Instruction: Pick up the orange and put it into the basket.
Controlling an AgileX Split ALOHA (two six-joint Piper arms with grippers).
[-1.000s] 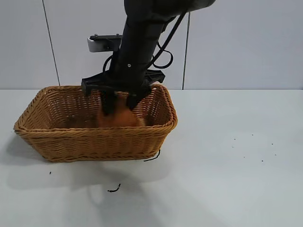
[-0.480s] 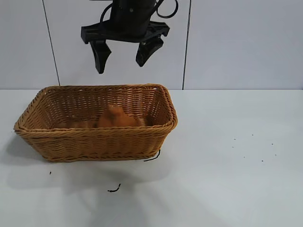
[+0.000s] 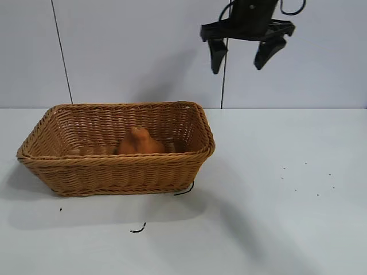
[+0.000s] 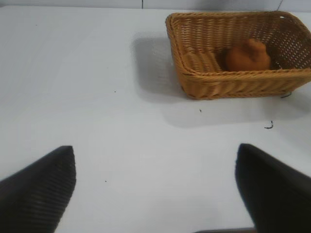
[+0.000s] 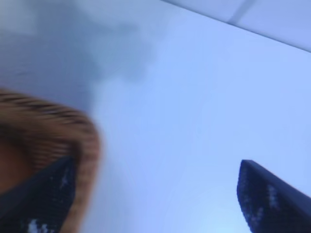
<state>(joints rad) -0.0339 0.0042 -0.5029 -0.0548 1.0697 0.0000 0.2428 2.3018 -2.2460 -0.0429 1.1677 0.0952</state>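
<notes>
The orange (image 3: 140,142) lies inside the wicker basket (image 3: 114,160), near its middle and free of any gripper. My right gripper (image 3: 237,69) hangs high in the air above and to the right of the basket, open and empty. In the right wrist view (image 5: 155,170) its fingers are wide apart, with the basket's edge (image 5: 90,141) blurred at one side. My left gripper (image 4: 155,150) is open and empty over bare table, well away from the basket (image 4: 194,73) and the orange (image 4: 248,56). The left arm does not show in the exterior view.
The basket stands on a white table (image 3: 275,200) in front of a pale panelled wall. A short dark strand (image 3: 137,229) lies in front of the basket, and another (image 3: 184,190) lies at its front right corner. Small dark specks dot the right side.
My right gripper let go of the orange in the basket, rose straight up, then swung to the right, staying open. The orange stays in the basket.
</notes>
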